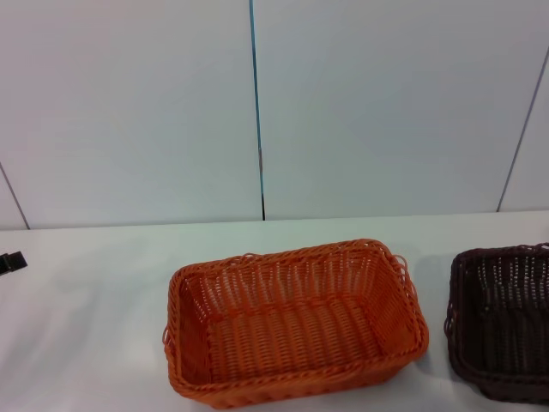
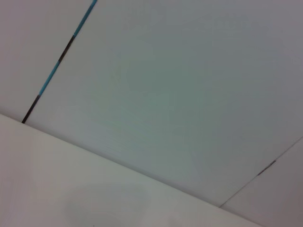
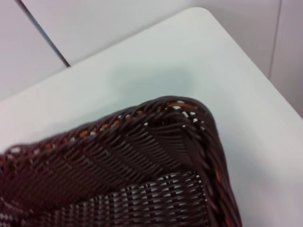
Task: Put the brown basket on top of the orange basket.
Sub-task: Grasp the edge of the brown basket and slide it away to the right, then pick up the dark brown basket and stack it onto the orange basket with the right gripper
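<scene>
The orange basket (image 1: 296,322) stands empty on the white table, in the middle near the front edge in the head view. The brown basket (image 1: 506,322) stands to its right, apart from it and cut off by the picture's right edge. The right wrist view looks down from close by on one corner of the brown basket (image 3: 142,175), with its braided rim and open-weave wall. My right gripper shows in no view. A small black part (image 1: 10,262) at the far left edge of the head view looks like my left gripper, low over the table.
The white table (image 1: 86,326) runs back to a pale panelled wall (image 1: 257,103). The right wrist view shows the table's rounded corner (image 3: 201,12) just beyond the brown basket. The left wrist view shows only bare table (image 2: 71,189) and wall.
</scene>
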`<state>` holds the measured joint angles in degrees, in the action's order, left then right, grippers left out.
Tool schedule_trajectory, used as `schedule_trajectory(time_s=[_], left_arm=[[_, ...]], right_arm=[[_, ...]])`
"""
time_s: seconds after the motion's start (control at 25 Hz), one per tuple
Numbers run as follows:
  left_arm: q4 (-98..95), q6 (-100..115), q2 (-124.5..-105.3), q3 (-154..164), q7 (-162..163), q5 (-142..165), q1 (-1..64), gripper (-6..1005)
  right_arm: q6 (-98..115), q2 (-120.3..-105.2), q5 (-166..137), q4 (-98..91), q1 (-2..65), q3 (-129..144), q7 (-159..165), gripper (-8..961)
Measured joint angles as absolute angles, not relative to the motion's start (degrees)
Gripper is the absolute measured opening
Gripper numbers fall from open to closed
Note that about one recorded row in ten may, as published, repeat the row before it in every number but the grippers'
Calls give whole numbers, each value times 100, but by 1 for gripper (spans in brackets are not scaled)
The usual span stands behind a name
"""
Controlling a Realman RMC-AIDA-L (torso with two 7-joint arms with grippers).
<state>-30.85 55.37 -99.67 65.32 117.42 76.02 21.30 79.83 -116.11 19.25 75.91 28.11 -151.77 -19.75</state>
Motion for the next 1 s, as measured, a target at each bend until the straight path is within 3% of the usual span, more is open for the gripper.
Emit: schedule_trajectory(time_s=[0.44,1.0], left_arm=[[-3085,5537,-9966,6548,11732,7585,2146,874],[-3103,5542,-9972,6549,11754,7605,2162,874]], right_arm=[[8880,-11308,2133,8292,2926,-15746,-1937,146],[9526,-11052,2154,9132,3099,-16064,-1735,151]])
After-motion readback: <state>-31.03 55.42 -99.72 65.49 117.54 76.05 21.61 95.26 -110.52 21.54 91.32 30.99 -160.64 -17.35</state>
